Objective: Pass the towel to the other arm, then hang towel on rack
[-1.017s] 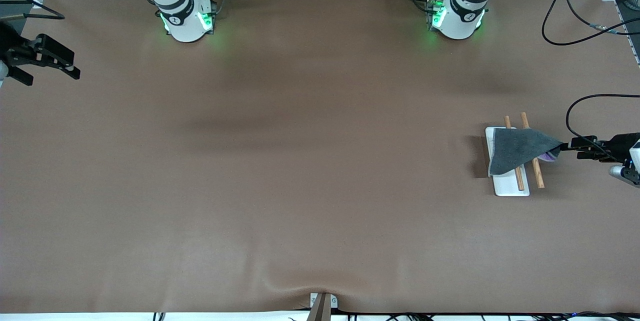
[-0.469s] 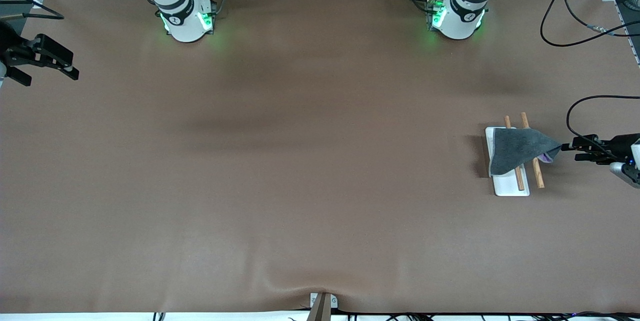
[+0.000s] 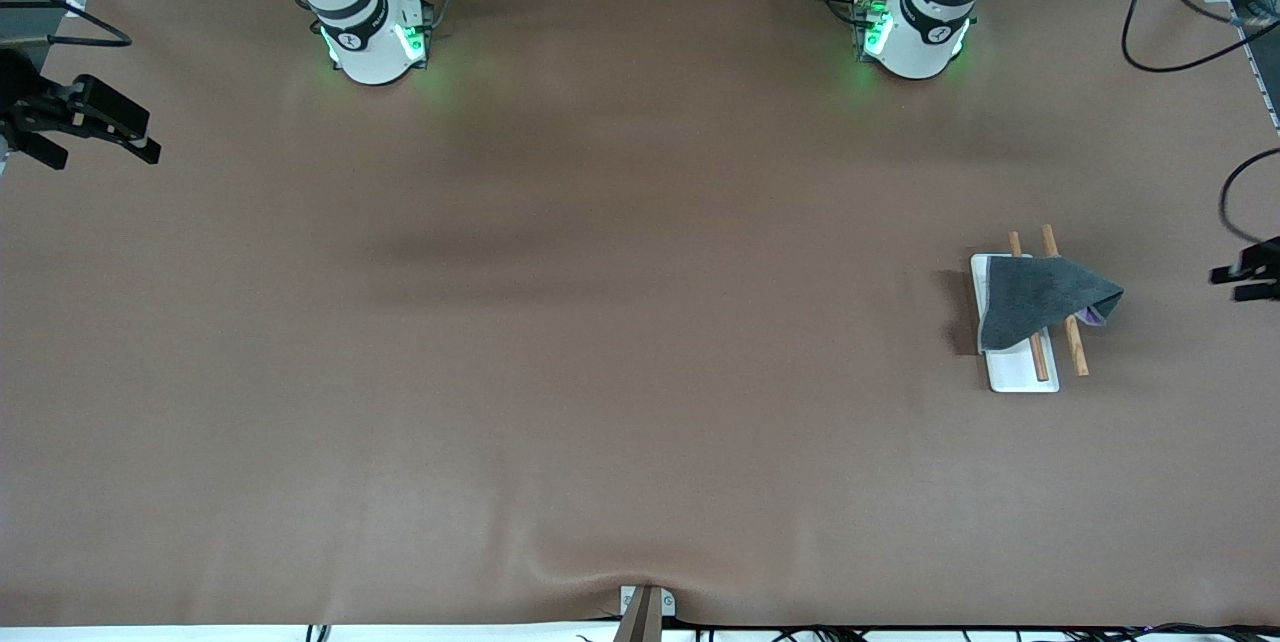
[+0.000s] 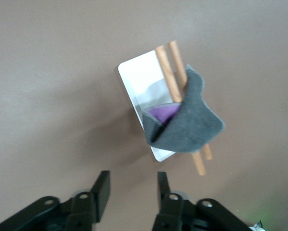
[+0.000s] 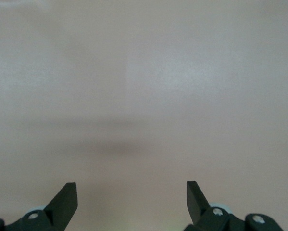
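The towel (image 3: 1042,297), dark grey with a purple underside, hangs draped over the two brown rods of the rack (image 3: 1020,367), whose white base lies on the table toward the left arm's end. It also shows in the left wrist view (image 4: 189,125) over the rack (image 4: 139,77). My left gripper (image 3: 1228,283) is open and empty, apart from the towel, at the table's edge; in its own view (image 4: 133,185) nothing is between the fingers. My right gripper (image 3: 140,144) is open and empty at the right arm's end of the table; its own view (image 5: 131,197) shows only bare table.
Black cables (image 3: 1180,52) loop over the table corner near the left arm's base. The arms' bases (image 3: 375,32) stand along the farthest table edge. A small clamp (image 3: 645,607) sits at the nearest edge.
My left gripper has let go of the towel's corner and drawn back away from the rack toward the table's edge. The towel's corner has sagged and stays draped on the rods. The right arm has hardly moved.
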